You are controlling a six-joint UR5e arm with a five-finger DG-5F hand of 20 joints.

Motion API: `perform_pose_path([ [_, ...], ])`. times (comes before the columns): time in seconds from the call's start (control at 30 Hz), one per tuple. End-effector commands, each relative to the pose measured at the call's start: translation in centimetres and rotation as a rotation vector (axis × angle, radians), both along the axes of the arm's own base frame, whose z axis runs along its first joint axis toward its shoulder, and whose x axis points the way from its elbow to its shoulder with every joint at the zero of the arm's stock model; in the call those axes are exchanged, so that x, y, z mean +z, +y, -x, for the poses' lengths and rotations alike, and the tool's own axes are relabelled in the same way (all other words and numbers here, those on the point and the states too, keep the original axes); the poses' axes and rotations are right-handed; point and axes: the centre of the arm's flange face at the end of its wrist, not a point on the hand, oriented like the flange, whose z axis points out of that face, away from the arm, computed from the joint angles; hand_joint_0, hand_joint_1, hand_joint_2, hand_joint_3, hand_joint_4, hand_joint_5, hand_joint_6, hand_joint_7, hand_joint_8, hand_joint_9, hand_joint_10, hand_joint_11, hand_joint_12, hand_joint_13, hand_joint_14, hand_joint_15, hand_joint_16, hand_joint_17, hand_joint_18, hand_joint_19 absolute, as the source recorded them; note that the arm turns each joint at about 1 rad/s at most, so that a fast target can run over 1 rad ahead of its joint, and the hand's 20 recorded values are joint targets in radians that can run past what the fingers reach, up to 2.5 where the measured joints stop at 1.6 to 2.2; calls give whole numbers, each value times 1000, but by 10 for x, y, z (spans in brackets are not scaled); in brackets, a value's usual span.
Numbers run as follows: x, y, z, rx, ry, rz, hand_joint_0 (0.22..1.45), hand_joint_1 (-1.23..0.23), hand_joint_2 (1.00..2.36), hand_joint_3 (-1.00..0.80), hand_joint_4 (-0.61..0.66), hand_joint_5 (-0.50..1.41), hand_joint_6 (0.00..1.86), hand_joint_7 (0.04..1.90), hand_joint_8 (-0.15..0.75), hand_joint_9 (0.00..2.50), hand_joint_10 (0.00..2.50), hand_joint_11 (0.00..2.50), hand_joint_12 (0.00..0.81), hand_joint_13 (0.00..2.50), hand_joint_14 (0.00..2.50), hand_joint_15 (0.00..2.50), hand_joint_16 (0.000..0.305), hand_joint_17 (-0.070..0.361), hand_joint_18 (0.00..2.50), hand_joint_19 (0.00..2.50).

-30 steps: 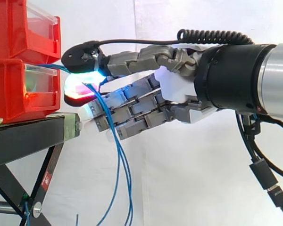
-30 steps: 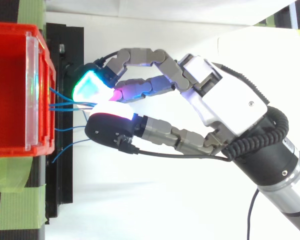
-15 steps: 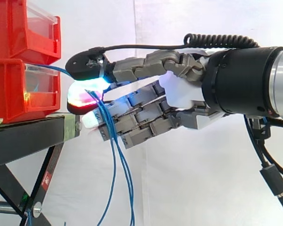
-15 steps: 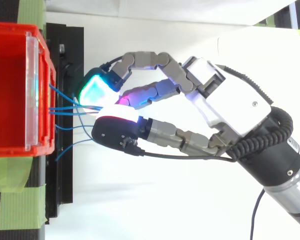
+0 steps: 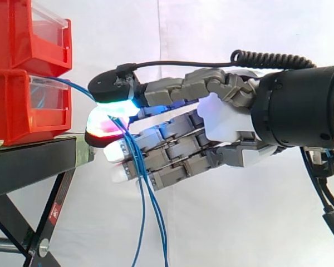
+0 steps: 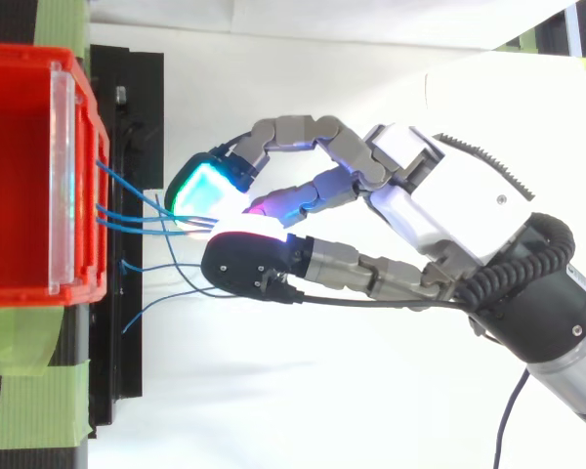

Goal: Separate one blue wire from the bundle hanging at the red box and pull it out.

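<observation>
A robot hand (image 5: 228, 125) pinches several blue wires (image 6: 137, 220) between its glowing pads (image 6: 200, 186), just right of the red box (image 5: 22, 105). The wires slope upward, leftward from the pinch to the box front. Their loose ends hang below the hand.

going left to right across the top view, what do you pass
red box → blue wires → glowing fingers pinched on the wires → palm of the hand → arm
</observation>
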Motion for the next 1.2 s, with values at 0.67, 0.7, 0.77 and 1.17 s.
perform_pose_path([
  [0.67,14,3,6,5,47,-77,613,-745,1013,19,102,-150,850,859,466,1183,19,651,485,1468,13,1314,47,106,943,311],
  [0.7,15,3,6,4,46,-81,613,-743,1013,22,105,-150,850,849,465,1195,17,675,478,1487,12,1362,47,106,948,327],
  [0.77,21,1,10,5,40,-107,613,-745,1013,19,101,-150,849,861,462,1198,18,679,469,1505,9,1424,48,107,960,337],
  [1.17,39,-4,21,-1,64,-102,613,-744,1015,4,109,-151,848,858,461,1289,21,902,456,1552,3,1546,49,111,1003,402],
])
